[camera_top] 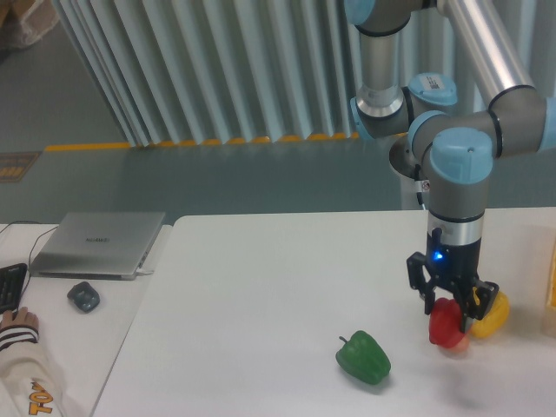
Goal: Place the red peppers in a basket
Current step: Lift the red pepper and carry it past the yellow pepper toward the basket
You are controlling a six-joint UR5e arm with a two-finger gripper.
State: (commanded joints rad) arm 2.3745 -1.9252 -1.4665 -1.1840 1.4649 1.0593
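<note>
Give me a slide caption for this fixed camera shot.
Gripper closed on the red pepper, beside a yellow pepper and green pepper.

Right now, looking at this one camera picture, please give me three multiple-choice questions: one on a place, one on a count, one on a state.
1. Where does the green bell pepper lie?
A. left of the gripper
B. on the laptop
C. at the right table edge

2. How many bell peppers show on the white table?
A. one
B. two
C. three

3. What is the gripper doing?
A. hanging open, far from all peppers
B. closed around the red bell pepper
C. holding the computer mouse

Answers:
1 A: it sits alone, left of the fingers.
2 B: green and the yellow bell pepper.
3 B: the fingers flank the red one on both sides.
</note>
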